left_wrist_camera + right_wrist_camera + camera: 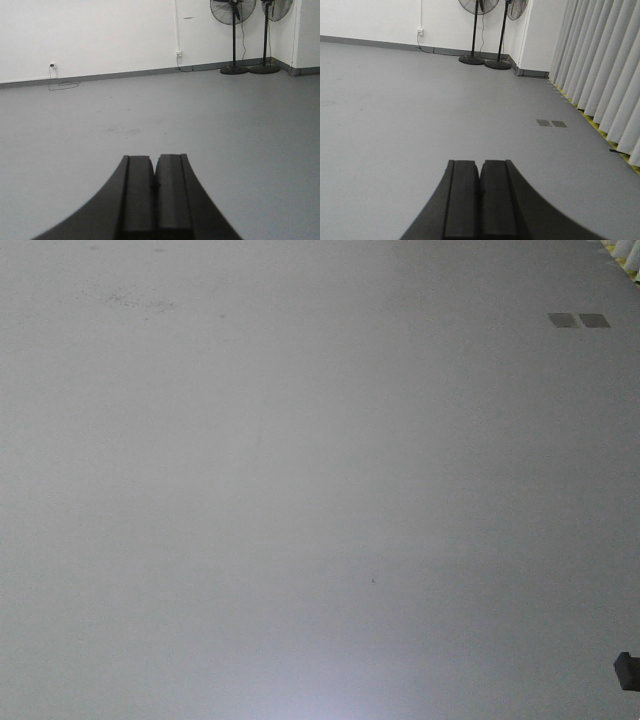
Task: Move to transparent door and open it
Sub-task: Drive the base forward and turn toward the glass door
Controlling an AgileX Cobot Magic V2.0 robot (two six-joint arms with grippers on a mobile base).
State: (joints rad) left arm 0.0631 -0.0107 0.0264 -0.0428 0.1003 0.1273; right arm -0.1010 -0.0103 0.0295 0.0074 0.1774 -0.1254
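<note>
Transparent door: not found in any of the three views, so position unknown from here. Searched the front view and recorded only bare grey floor [300, 490], two small floor plates [578, 320] near the upper right, and a dark item [627, 670] at the lower right edge, too cropped to identify. Checked the left wrist view: left gripper [154, 167] clenched, pads pressed flat together, nothing held. Beyond it, noted open floor, a white wall [100, 35] with a socket [178, 53] and trailing cable [65, 85], and two pedestal fans [234, 35] in the far right corner. Checked the right wrist view: right gripper [480, 172] likewise clamped on itself, empty. Noted pale pleated curtains [600, 75] along the right side, well apart from the gripper. Saw no white frame, no barred glass, no grey bar handle anywhere.

Judged the step in hand as the travel stage, with the opening stage not yet begun. Assessed the next move as calling for a turn or drive of the base to bring the handled panel into sight, then a square approach to within arm's reach. Advised parting one set of jaws before any grasp of the handle. Flagged the curtains and pedestal fans as obstacles to be kept clear of during the manoeuvre
</note>
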